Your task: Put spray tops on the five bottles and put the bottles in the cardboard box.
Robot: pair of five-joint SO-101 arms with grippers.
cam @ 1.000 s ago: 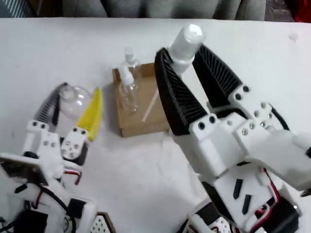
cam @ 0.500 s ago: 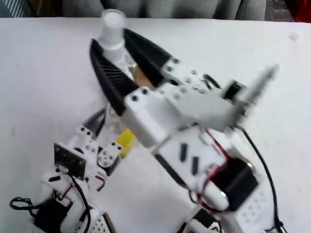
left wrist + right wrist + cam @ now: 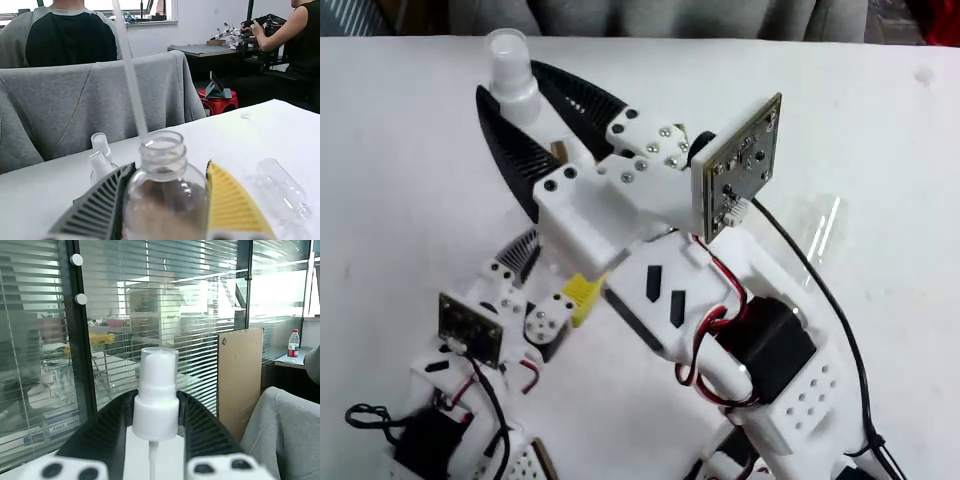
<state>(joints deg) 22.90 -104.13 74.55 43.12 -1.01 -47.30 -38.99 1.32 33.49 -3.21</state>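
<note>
Currently, right tool [image 3: 156,402] clamped on one spray top [image 3: 157,372]; left tool [image 3: 169,169] gripping one open bottle [image 3: 165,207]; one spare bottle [image 3: 280,187] nearby

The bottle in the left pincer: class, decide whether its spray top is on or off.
Off. The bottle has a bare, open neck, and the right pincer holds the spray top.

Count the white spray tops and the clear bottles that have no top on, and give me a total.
White plastic spray tops: 3, one in the right tool, two farther back.
Clear plastic bottles without a top: 2, one in the left tool, one lying on the white table.
Total: 5
</note>
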